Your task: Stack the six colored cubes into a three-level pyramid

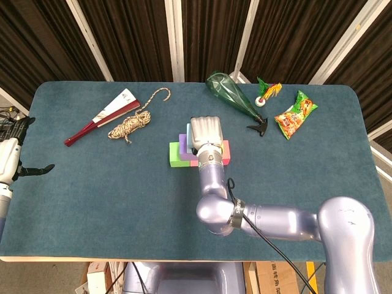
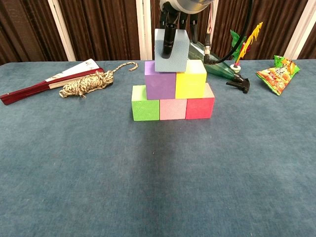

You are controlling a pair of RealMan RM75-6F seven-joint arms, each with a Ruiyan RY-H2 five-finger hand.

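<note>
five cubes already sit in two levels on the blue table (image 2: 74,173): green cube (image 2: 145,109), pink cube (image 2: 173,109) and red cube (image 2: 200,107) below, purple cube (image 2: 160,85) and yellow cube (image 2: 190,84) above. the right hand (image 2: 175,11) grips the sixth, a grey-blue cube (image 2: 172,50), from above, its thumb (image 2: 168,39) running down the front face. the cube sits low over the seam between purple and yellow, slightly toward purple; whether it touches them cannot be told. to finish well, the hand should centre it over the seam, set it flat, then release gently. the left hand (image 1: 12,156) waits open at the table's edge. writing on the snack packet (image 2: 277,73) is too small to read.
</note>
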